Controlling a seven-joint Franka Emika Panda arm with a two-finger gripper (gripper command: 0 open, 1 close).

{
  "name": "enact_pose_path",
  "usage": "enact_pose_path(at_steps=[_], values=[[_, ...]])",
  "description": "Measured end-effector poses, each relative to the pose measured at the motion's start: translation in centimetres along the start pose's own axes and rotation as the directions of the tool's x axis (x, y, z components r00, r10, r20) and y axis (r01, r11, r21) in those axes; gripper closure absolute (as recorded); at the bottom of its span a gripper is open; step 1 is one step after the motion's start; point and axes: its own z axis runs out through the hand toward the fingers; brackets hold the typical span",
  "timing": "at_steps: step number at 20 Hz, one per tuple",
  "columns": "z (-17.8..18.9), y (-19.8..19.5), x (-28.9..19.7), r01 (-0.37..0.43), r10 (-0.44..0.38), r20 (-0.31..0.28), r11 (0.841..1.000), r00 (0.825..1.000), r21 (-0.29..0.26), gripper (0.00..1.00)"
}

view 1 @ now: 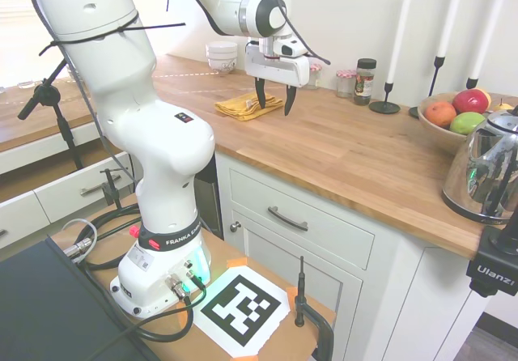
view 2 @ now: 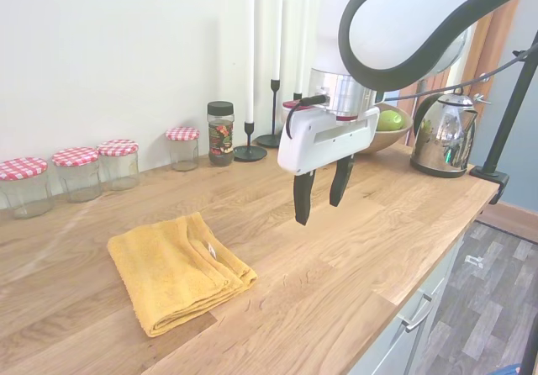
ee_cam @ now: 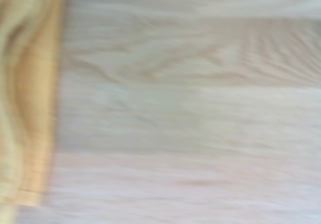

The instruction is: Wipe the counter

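The counter (view 1: 356,155) (view 2: 336,266) is a long honey-brown wooden top over white cabinets. A folded yellow cloth (view 1: 243,104) (view 2: 172,270) lies flat on it, and its edge shows blurred in the wrist view (ee_cam: 25,98). My gripper (view 1: 273,101) (view 2: 322,194) hangs open above the bare wood, just beside the cloth and a little above it. Nothing is between its dark fingers (view 2: 302,207).
Several red-checked jars (view 2: 80,171), a spice jar (view 2: 220,133) and black candlesticks (view 2: 250,150) line the back wall. A fruit bowl (view 1: 453,118) and a metal kettle (view 1: 486,171) stand toward the counter's end. White bowls (view 1: 221,56) sit behind the cloth.
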Motion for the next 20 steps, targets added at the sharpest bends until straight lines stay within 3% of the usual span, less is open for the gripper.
enact_pose_path(at_steps=[20], values=[[-4.0,-15.4,-2.4,0.072,-0.073,-0.036,0.997,0.997,-0.029,0.0]])
